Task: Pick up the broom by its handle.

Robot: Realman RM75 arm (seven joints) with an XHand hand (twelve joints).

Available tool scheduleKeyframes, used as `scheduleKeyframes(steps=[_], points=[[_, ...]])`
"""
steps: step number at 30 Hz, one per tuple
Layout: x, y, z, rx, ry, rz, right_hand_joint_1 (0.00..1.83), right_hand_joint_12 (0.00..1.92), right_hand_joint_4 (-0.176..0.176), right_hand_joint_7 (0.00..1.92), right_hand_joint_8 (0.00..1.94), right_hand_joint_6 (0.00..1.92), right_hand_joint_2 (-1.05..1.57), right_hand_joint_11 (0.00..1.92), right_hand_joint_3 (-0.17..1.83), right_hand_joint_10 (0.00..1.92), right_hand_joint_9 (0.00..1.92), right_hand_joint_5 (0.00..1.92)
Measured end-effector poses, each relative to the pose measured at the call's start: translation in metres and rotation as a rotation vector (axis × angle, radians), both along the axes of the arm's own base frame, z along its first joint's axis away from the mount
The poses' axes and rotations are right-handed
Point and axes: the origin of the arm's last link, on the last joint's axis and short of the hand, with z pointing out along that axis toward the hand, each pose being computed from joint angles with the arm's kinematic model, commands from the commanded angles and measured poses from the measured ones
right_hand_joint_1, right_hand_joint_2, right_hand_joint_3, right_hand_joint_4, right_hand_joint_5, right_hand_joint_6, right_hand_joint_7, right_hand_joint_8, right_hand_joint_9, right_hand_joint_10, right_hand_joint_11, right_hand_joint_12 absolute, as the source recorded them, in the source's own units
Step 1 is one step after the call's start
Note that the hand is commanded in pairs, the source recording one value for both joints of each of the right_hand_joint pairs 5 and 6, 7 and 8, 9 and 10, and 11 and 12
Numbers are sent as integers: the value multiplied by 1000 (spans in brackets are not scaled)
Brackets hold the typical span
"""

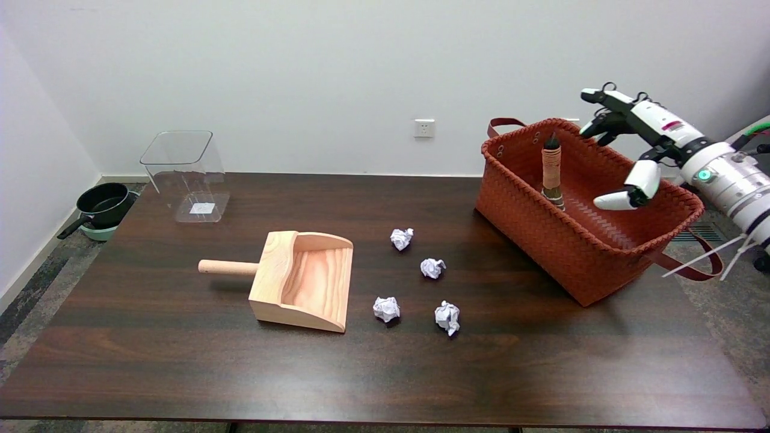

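Note:
The broom's handle [551, 169], wrapped in tan cord with a dark tip, stands upright inside the woven red-brown basket [541, 240] at the table's right; its brush end is hidden by the basket wall. My right hand [625, 147] hovers over the basket's right part, to the right of the handle and apart from it. The fingers are spread, thumb low and the others high, with nothing between them.
A wooden dustpan [304, 279] lies at the table's middle left. Several crumpled paper balls [433, 267] sit between it and the basket. A clear plastic bin [186, 174] stands at the back left. A black pan [105, 204] rests on the floor left of the table.

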Motion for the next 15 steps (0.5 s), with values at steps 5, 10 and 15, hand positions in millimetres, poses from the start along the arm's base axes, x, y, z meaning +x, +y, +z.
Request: scheduleKeyframes(steps=[5,10,15], points=[[-4,-10,-13,36,-64,16,1212,697,0,675,675,176,-560,697,1246,561,561,176],[-8,-19,-25,71,-132,32,1206,701,0,680,680,181,-554,701,1242,553,553,181],[-13,-26,-34,96,-216,45,1202,689,0,676,676,180,-544,689,1217,540,540,180]])
